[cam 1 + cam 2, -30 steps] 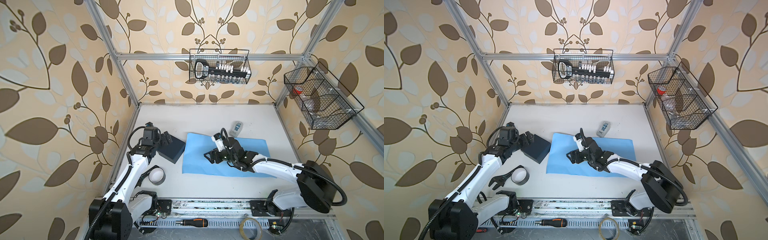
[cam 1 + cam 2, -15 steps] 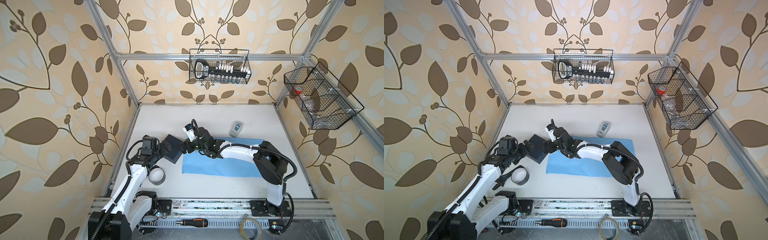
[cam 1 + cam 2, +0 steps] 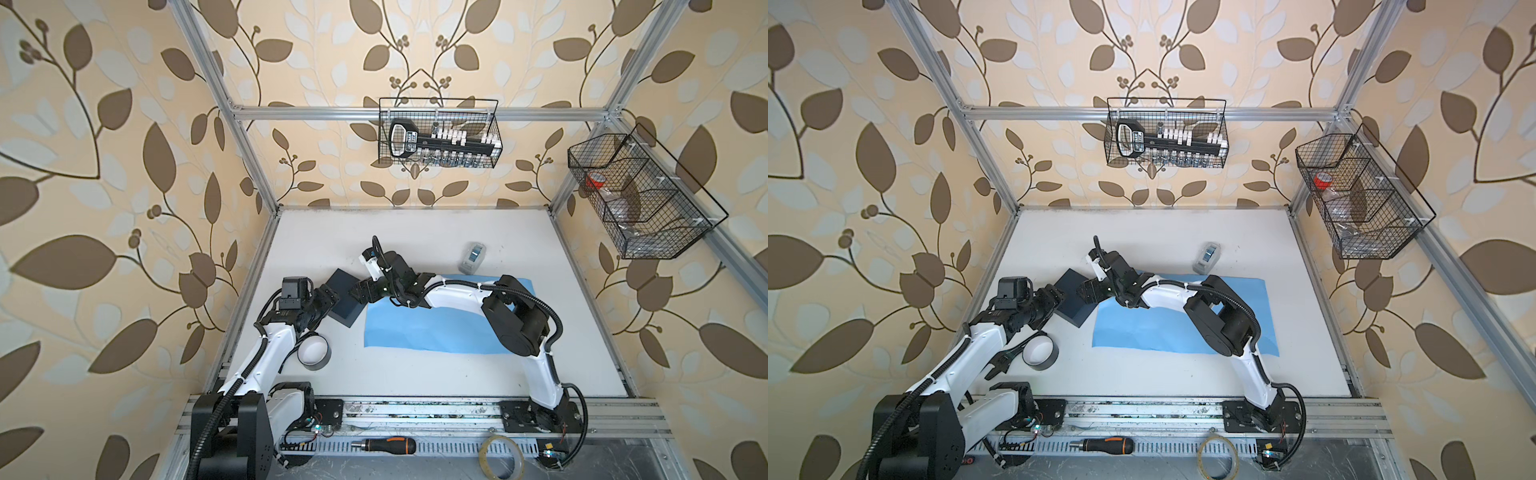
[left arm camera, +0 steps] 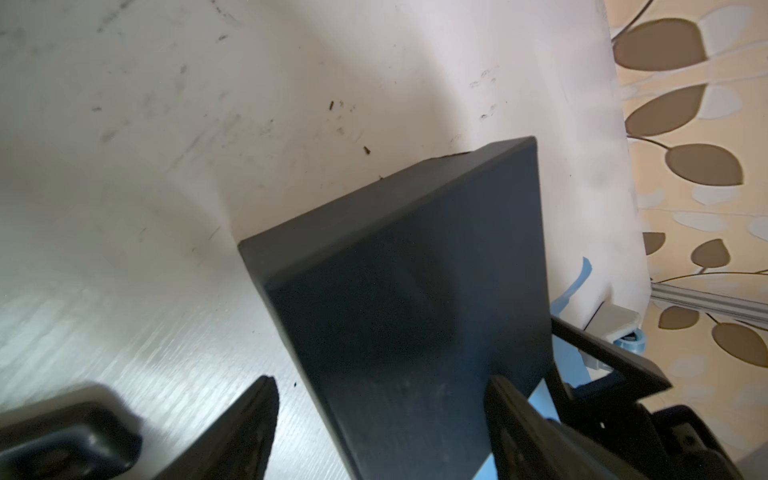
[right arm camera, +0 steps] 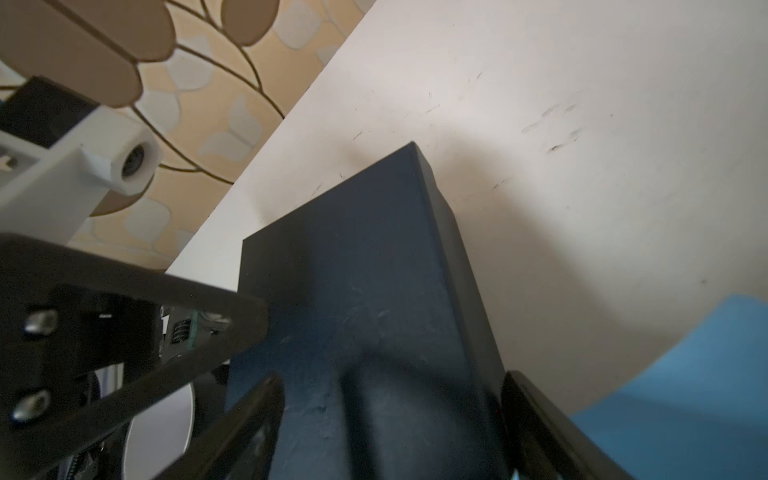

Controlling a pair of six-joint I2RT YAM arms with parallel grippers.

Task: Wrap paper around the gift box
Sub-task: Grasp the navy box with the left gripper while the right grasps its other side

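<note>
Left fingers (image 4: 253,419) spread, one clear of the gift box (image 3: 341,305), which sits on the desk (image 3: 415,374) just left of the paper (image 3: 436,332). Right fingers (image 5: 532,415) straddle it; grip unclear. Dragging it across could ruck the paper's edge.

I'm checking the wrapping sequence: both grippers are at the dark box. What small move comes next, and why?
Probably close the left gripper on the gift box, so it can go onto the paper. Its jaws straddle the box with a gap on one side, and the box sits on the table at the paper's edge, not centred on it.
</note>
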